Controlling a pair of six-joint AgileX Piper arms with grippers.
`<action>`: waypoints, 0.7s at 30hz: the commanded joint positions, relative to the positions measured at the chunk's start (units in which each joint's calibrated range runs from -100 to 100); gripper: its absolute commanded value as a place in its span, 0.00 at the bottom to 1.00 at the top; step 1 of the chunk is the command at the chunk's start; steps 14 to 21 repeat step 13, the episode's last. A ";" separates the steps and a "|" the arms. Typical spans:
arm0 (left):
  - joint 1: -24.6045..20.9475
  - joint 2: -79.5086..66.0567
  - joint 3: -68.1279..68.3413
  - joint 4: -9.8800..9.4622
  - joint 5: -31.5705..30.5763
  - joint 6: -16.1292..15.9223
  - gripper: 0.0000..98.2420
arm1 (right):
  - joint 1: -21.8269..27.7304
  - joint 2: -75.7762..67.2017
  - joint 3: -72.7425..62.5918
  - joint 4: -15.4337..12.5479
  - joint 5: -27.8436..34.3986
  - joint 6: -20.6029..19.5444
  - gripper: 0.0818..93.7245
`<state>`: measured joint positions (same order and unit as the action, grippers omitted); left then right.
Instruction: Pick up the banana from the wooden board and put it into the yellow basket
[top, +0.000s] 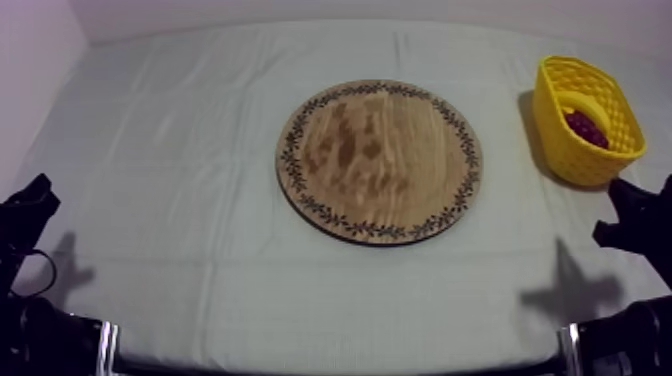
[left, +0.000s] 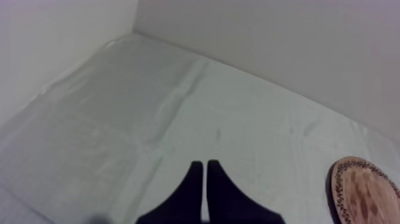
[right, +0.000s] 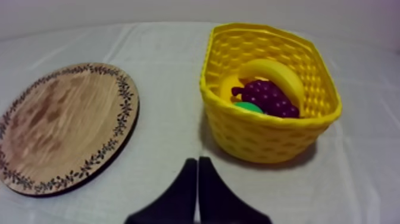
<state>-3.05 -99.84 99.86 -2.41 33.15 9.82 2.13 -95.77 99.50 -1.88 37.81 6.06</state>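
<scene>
The banana (right: 274, 74) lies inside the yellow basket (right: 271, 134) behind a bunch of grapes (right: 268, 98); it is also visible as a yellow curve (top: 590, 105) in the basket (top: 580, 150) at the table's far right. The round wooden board (top: 380, 158) in the middle of the table is bare, and its rim (right: 122, 119) lies beside the basket. My right gripper (right: 197, 170) is shut on nothing, low over the cloth in front of the basket. My left gripper (left: 205, 173) is shut too, over bare cloth left of the board (left: 363, 190).
A green fruit (right: 247, 107) peeks out beside the grapes in the basket. Both arms rest low at the table's front corners, left (top: 25, 215) and right (top: 640, 220). Walls close off the table's far and left edges.
</scene>
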 joint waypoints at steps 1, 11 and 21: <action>-0.02 0.02 0.03 -0.01 -0.01 -0.02 0.00 | -0.03 0.01 0.02 0.11 -0.07 6.42 0.00; -0.02 0.02 0.03 -0.01 -0.01 -0.03 0.00 | -0.06 0.09 0.05 0.19 -0.15 5.90 0.00; -0.02 0.02 0.03 -0.01 -0.01 -0.03 0.00 | -0.06 0.09 0.05 0.19 -0.15 5.91 0.00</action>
